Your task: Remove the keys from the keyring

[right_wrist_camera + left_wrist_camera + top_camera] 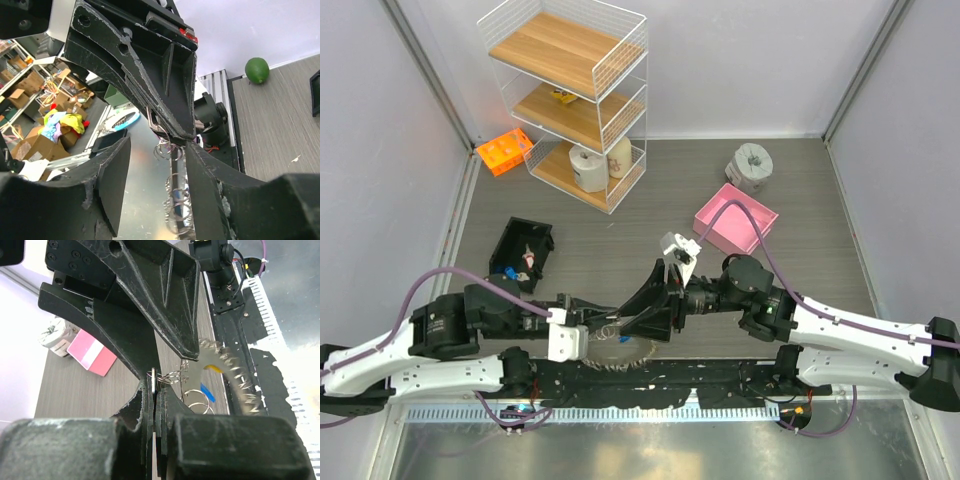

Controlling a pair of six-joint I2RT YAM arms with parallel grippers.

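- We see the two arms meeting at the near edge of the desk (pixel 650 200), with the left claw (pixel 600 328) and the right claw (pixel 628 322) tip to tip.
- In its own wrist view, the left claw's fingers are pressed flat together. They pinch a thin silvery piece (pixel 152 376) that we see edge-on. We cannot tell whether it is a key blade or a ring.
- We see the same piece from the right wrist view, standing out of the closed tips of the left claw.
- The right claw stands apart, with a clear gap between its two fingers (pixel 112 185). It grips nothing that we can see.
- Small split rings (pixel 172 376) hang just beyond the pinched piece and lie in the gap of the right claw. More loops dangle below them (pixel 175 200).
- The keyring (pixel 235 380) (pixel 638 352) curves down to the right of the claws as a knobbly, silvery arc. From above, we find part of it just below the claws, over the black base rail.
- Of the keys, we make out a yellow head (pixel 214 368) and a blue head (pixel 207 393). Both lie inside the arc and clear of both claws.
- Well apart on the far side sit a pink box (pixel 735 222), a toilet paper roll (pixel 752 163), a white wire shelf (pixel 570 90), a black tray (pixel 523 250) and an orange rack (pixel 505 150).
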